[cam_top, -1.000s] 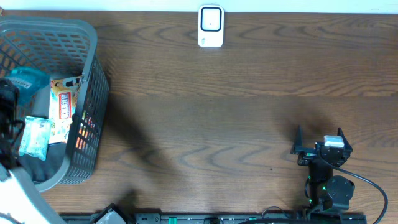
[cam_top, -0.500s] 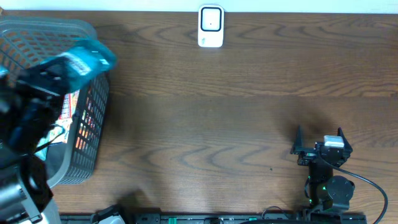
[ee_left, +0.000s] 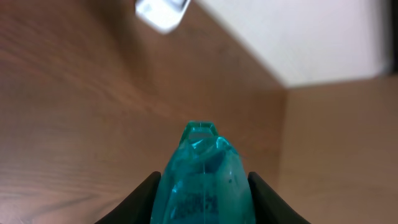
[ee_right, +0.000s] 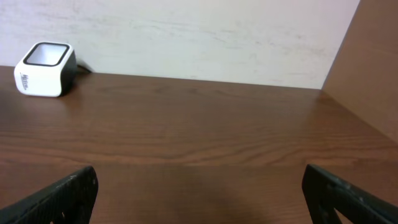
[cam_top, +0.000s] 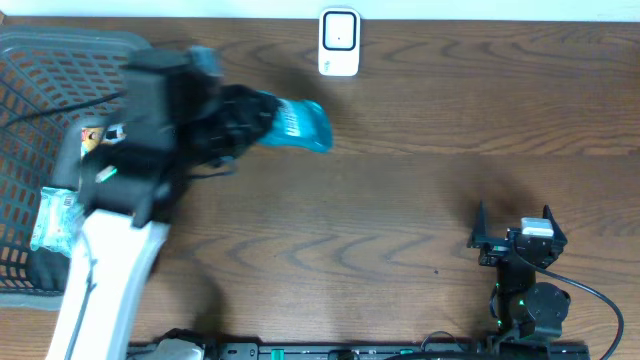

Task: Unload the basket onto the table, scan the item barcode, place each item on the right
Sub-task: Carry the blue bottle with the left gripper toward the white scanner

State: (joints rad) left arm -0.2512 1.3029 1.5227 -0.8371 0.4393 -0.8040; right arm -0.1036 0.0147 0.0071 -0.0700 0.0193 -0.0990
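Wooden table [cam_top: 400,200], left gripper [cam_top: 247,122] gripping teal packet [cam_top: 298,126] (blurred), white scanner [cam_top: 339,42] beyond

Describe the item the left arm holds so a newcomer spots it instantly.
Start at the grey basket on the table's left end and follow the left arm rightwards. The teal pouch is clamped in the left gripper, the only packet outside the basket.

Left arm [cam_top: 105,270]: stretched from the near left corner, raised, forearm angled up and right.
Left claw [cam_top: 250,122]: pointing right, jaws partly closed, clamped on a teal packet [cam_top: 300,127].
Right arm [cam_top: 532,300]: folded low at the near right.
Right claw [cam_top: 513,218]: jaws spread wide, holding nothing.
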